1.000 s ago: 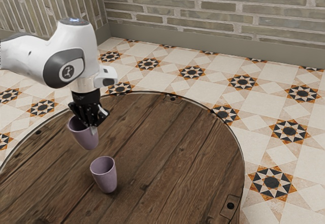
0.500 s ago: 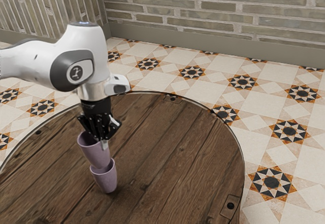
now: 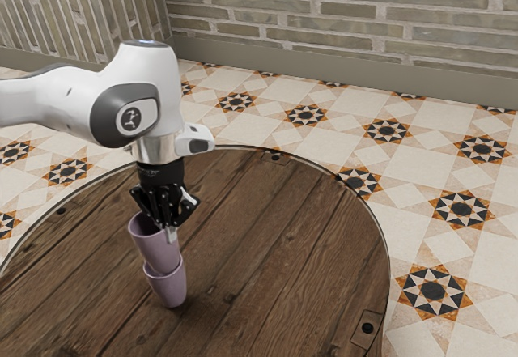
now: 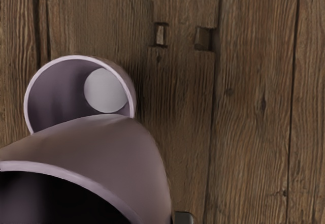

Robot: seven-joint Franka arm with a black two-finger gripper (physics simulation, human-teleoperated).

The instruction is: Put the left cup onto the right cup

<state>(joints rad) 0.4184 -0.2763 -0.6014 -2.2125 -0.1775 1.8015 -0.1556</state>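
Now my hand (image 3: 167, 227) pinches the rim of the tilted mauve cup (image 3: 152, 248). A second ago it hung apart; now its base is at the rim of the matching standing cup (image 3: 168, 288). Stacking isn't done yet; lining up, lowering and the release remain. Beyond spreads the dark plank table (image 3: 283, 244).

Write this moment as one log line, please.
gripper: shut on held cup | held cup: tilted, base at standing cup rim | standing cup: upright on table
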